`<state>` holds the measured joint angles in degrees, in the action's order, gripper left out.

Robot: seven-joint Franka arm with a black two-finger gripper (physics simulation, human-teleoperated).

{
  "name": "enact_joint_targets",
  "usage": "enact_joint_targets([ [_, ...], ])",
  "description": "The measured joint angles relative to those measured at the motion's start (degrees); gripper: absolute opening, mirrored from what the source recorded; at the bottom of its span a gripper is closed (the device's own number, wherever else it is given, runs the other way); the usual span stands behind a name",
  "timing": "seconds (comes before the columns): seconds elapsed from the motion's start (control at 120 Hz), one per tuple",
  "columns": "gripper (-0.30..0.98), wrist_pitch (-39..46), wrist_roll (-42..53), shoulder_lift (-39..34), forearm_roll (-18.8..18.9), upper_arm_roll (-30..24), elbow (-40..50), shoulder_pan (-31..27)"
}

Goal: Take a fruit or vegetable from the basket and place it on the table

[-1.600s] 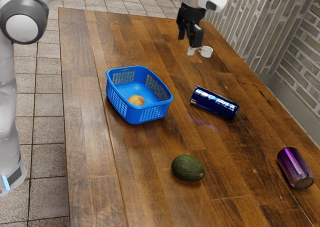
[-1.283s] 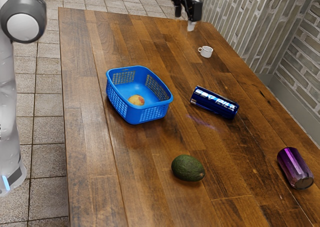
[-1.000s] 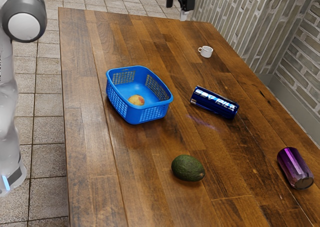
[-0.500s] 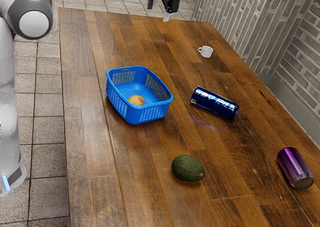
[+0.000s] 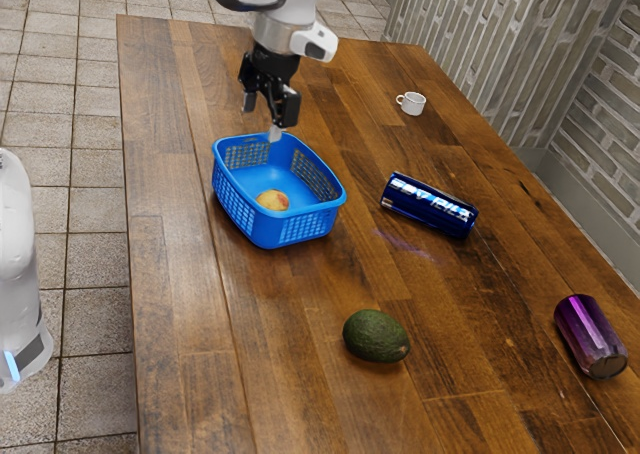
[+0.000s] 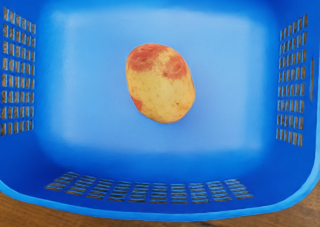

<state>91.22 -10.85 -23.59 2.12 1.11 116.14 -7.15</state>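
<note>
Fruit [image 6: 160,84] lies in the basket [image 5: 302,226]; tool [image 5: 262,120] hangs above.

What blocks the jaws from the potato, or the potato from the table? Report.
Nothing visible blocks the jaws from the potato. The blue basket's walls stand between it and the bare table; lifting should clear them.

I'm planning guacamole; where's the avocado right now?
On the table, the avocado lies lower in the exterior view than the blue basket, to the exterior view's left of the purple can.
</note>
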Motion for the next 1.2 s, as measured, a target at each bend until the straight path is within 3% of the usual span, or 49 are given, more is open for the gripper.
enact_joint_targets([
  [0.167,0.69,4.7,-0.2,6.7,-0.1,-0.1,-1.1,0.2],
  [0.567,0.69,11.3,0.0,12.3,-1.7,0.4,1.8,-0.1],
  [1.2,0.69,16.5,0.2,12.6,-3.9,0.7,6.7,-1.0],
])
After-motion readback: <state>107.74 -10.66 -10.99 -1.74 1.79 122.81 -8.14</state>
